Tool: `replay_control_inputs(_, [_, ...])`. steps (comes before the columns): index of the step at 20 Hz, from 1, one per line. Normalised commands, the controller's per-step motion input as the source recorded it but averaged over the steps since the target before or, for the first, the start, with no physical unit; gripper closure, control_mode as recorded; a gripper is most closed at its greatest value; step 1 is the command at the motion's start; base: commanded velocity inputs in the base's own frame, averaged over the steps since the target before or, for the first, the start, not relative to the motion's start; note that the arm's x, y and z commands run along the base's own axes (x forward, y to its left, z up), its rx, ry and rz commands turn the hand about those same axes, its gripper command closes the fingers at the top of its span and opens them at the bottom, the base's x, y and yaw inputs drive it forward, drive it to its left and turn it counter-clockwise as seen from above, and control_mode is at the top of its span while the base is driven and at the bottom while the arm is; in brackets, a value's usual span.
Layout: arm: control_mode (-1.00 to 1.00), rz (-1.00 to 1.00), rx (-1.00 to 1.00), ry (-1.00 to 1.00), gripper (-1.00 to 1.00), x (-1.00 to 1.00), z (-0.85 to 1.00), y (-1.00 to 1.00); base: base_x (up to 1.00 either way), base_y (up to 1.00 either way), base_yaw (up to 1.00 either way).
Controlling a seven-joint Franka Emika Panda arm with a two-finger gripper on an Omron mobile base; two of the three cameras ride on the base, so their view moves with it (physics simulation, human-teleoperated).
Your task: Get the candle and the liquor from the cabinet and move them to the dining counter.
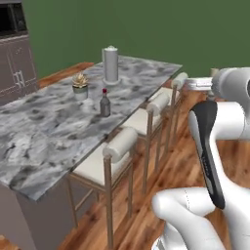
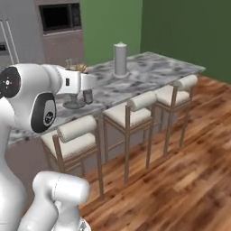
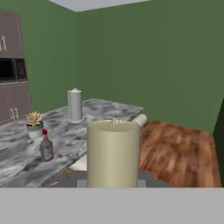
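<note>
The candle (image 3: pixel 113 153), pale cream, stands close before the hand camera with my gripper (image 3: pixel 111 183) shut on it; it hides most of the fingertips. In the right base view the hand (image 2: pixel 83 85) hovers at the near end of the dining counter (image 2: pixel 149 67), with the candle's round grey foot (image 2: pixel 74 104) just below it. The liquor (image 1: pixel 105 103), a small bottle with a red cap, stands upright on the marbled top (image 1: pixel 44 127) near the stool side, and also shows as the liquor (image 3: pixel 46 146) at the left of the hand view.
A potted succulent (image 1: pixel 80 86) and a tall grey roll (image 1: pixel 111 64) stand on the counter behind the bottle. Three cushioned stools (image 1: pixel 119 146) line its near edge over wooden floor. Mauve-brown units with a microwave (image 1: pixel 14 58) stand far left; I cannot tell if the task's cabinet is among them.
</note>
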Motion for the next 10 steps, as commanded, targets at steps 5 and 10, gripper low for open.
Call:
replay_control_inputs(5, [1.0, 0.0, 0.0, 0.0, 1.0, 0.0, 0.0, 0.0, 0.28, -0.97, 0.46])
replay_control_inputs(10, [1.0, 0.0, 0.0, 0.0, 1.0, 0.0, 0.0, 0.0, 0.18, -0.91, 0.54])
